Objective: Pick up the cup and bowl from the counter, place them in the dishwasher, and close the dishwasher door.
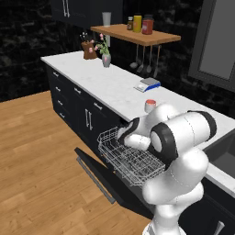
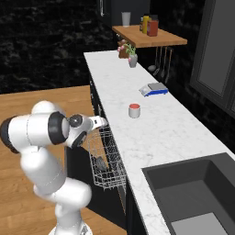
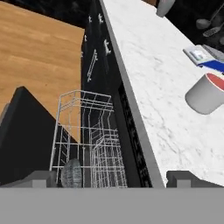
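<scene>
The white cup (image 1: 150,105) with a red top stands upright on the marble counter (image 1: 110,87), also seen as cup (image 2: 134,110) and cup (image 3: 205,94). Below the counter edge the dishwasher's white wire rack (image 1: 131,158) is pulled out over the lowered black dishwasher door (image 1: 98,176). The grey bowl (image 3: 72,173) rests on edge in the rack (image 3: 83,127); it shows as a dark shape, bowl (image 2: 99,163). My gripper (image 3: 111,179) hovers above the rack, open, with nothing between its fingertips (image 3: 41,178). It is left of and lower than the cup, and it also appears as gripper (image 2: 103,121).
A blue and white flat device (image 1: 148,84) lies on the counter beyond the cup. A flower vase (image 1: 106,59) stands further back, under a wooden shelf (image 1: 135,34) with jars. A dark sink (image 2: 197,193) is sunk in the counter at the near right. Wooden floor (image 1: 36,151) lies left.
</scene>
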Motion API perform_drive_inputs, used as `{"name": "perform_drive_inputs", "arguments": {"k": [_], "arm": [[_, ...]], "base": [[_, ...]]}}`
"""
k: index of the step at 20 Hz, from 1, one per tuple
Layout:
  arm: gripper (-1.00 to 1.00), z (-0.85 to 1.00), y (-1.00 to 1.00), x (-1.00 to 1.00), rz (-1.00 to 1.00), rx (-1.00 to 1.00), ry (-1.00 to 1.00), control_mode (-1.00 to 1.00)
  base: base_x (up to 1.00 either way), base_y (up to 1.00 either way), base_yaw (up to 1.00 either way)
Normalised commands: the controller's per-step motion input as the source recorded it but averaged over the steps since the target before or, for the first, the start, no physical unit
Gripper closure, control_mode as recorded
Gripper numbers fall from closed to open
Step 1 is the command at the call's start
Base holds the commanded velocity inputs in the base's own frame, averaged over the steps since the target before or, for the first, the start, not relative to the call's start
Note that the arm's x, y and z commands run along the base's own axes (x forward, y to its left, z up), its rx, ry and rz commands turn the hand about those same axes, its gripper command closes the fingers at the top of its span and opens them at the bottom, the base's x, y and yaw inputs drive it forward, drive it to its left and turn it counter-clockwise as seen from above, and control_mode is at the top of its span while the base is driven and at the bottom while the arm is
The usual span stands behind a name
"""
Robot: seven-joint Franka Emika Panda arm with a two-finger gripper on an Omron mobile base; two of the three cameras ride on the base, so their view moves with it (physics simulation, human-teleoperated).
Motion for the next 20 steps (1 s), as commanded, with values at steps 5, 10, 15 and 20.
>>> {"name": "perform_drive_inputs", "arguments": {"k": [5, 10, 15, 20], "arm": [[-1.00, 1.00, 0.44, -0.18, -0.05, -0.25, 0.05, -1.00], [-1.00, 1.00, 0.45, -0.26, -0.04, -0.13, 0.00, -1.00], [-1.00, 1.00, 0.23, -0.05, -0.09, -0.04, 0.06, -1.00], [-1.00, 0.94, -0.29, 0.16, -0.11, 0.01, 0.30, -1.00]], "base": [[0.00, 0.00, 0.00], [0.00, 0.00, 0.00], [0.00, 0.00, 0.00], [0.00, 0.00, 0.00]]}}
